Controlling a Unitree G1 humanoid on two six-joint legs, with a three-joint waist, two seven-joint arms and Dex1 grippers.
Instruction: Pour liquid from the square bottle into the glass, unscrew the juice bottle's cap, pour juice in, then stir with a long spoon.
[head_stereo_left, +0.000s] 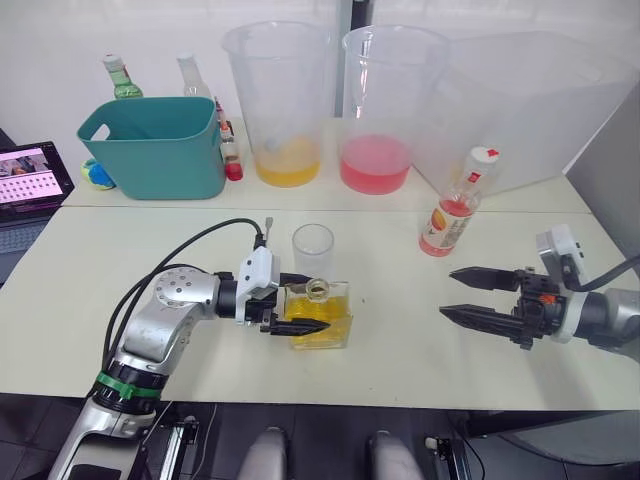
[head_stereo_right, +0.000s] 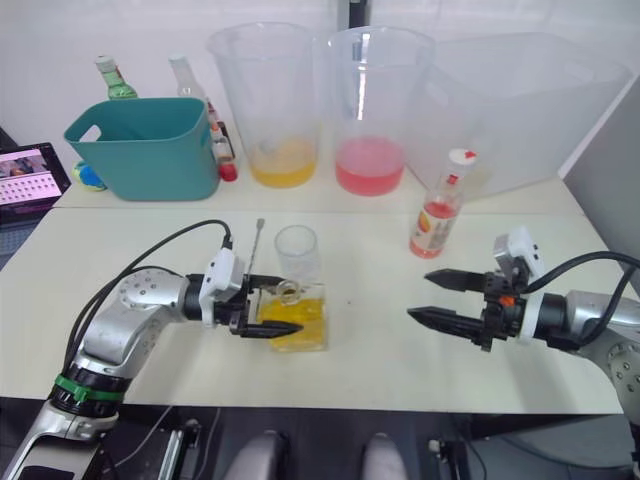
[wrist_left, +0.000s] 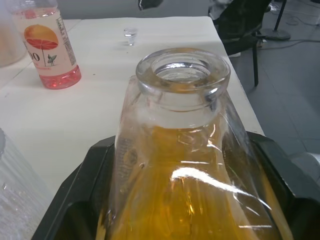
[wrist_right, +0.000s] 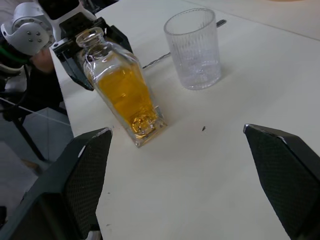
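Note:
The square bottle stands on the table near its front edge, open at the neck, with yellow liquid inside. My left gripper is shut on the bottle, one black finger on each side of its body. Just behind it stands the empty glass. The long spoon lies on the table to the left of the glass. To the right the juice bottle stands upright with pink juice to above the label and its cap on. My right gripper hovers open in front of it, holding nothing.
Along the back stand a teal basket, two big beakers with yellow and pink liquid, and a large clear tub. Green and clear bottles stand behind the basket. An open laptop stands far left.

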